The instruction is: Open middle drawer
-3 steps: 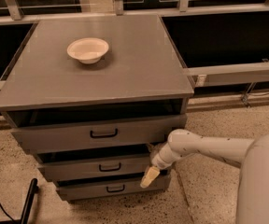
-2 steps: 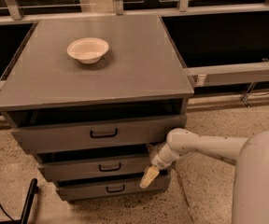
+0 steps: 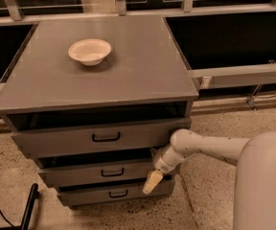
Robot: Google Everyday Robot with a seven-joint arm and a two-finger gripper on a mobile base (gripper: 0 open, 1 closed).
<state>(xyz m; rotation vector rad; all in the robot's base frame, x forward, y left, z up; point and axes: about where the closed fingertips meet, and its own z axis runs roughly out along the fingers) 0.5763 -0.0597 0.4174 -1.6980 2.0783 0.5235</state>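
Note:
The grey cabinet (image 3: pixel 99 75) has three drawer fronts stacked one above the other. The middle drawer (image 3: pixel 80 174) is the medium-height front with a small black bar handle (image 3: pixel 112 172), and a dark gap shows above it. The tall top drawer (image 3: pixel 56 140) has a larger handle and stands partly out. The slim bottom drawer (image 3: pixel 90 195) lies below. My gripper (image 3: pixel 152 181) is at the right end of the middle drawer's front, pointing down and to the left, with the white arm (image 3: pixel 210 147) reaching in from the right.
A cream bowl (image 3: pixel 89 51) sits on the cabinet top. Dark window bays with metal rails run behind and to the right. A black bar (image 3: pixel 28 207) and a cable lie on the speckled floor at the lower left. My white body (image 3: pixel 265 186) fills the lower right.

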